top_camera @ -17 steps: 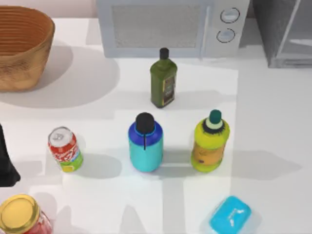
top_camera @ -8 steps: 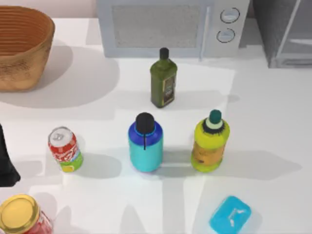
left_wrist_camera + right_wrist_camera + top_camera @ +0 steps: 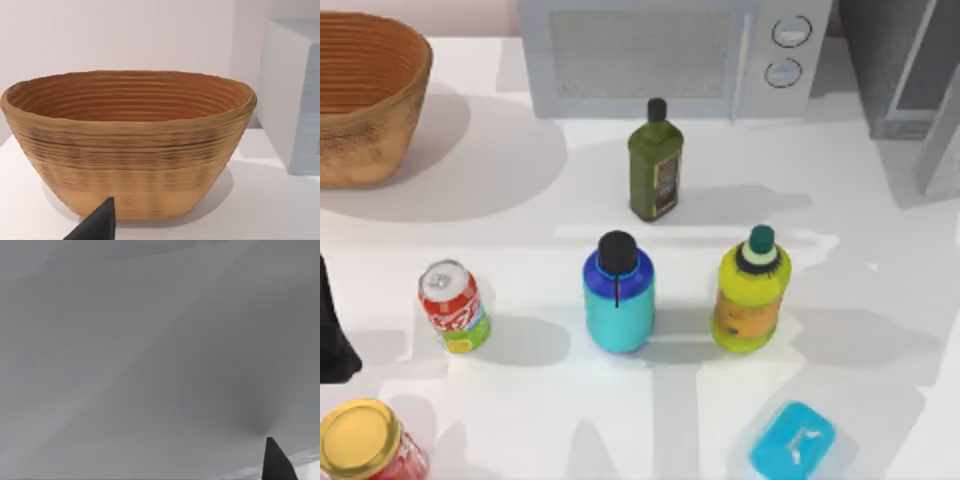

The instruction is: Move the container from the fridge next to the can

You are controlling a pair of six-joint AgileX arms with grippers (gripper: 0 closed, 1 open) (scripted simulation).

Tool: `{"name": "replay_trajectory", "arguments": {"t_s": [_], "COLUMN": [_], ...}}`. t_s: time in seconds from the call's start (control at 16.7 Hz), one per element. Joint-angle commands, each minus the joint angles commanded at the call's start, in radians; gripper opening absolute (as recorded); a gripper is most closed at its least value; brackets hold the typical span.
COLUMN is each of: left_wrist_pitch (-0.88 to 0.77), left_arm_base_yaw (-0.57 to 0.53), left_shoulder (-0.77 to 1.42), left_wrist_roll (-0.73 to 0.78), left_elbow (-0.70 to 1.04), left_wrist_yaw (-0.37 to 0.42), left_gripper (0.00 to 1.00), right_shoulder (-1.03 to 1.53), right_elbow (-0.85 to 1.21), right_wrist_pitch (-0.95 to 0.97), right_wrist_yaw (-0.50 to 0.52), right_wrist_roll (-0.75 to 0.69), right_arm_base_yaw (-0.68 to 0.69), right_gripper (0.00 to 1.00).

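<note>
Two bottles flank the cyan cylindrical container with black cap (image 3: 618,297), standing mid-bench, well right of the small red soda can (image 3: 453,306). Left hand (image 3: 335,335) parked at the left edge; grip state: cannot tell. Risk: reaching in could topple the yellow-green bottle with teal cap (image 3: 751,292).

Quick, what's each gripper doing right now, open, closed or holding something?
Left gripper: cannot be told, parked facing the wicker basket.
Right gripper: cannot be told.

Three bottles (image 3: 619,295), one can (image 3: 452,305), one jar (image 3: 365,442)

Cyan container (image 3: 618,300), red-green can (image 3: 453,307)
</note>
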Motion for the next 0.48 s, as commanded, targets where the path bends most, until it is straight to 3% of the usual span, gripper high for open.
{"name": "replay_trajectory", "arguments": {"t_s": [0.24, 0.48], "left_wrist_pitch": [0.000, 0.000], "left_arm_base_yaw": [0.000, 0.000], "left_shoulder": [0.000, 0.000], "left_wrist_roll": [0.000, 0.000], "left_elbow": [0.000, 0.000], "left_wrist_yaw": [0.000, 0.000], "left_gripper": [1.00, 1.00], "right_shoulder": [-0.057, -0.070], "right_elbow": [-0.080, -0.097], "right_wrist_pitch": [0.083, 0.102], "right_wrist_yaw": [0.171, 0.204], "right_wrist_roll": [0.151, 0.183], "right_arm_base_yaw": [0.192, 0.226], "right_gripper": [1.00, 1.00]}}
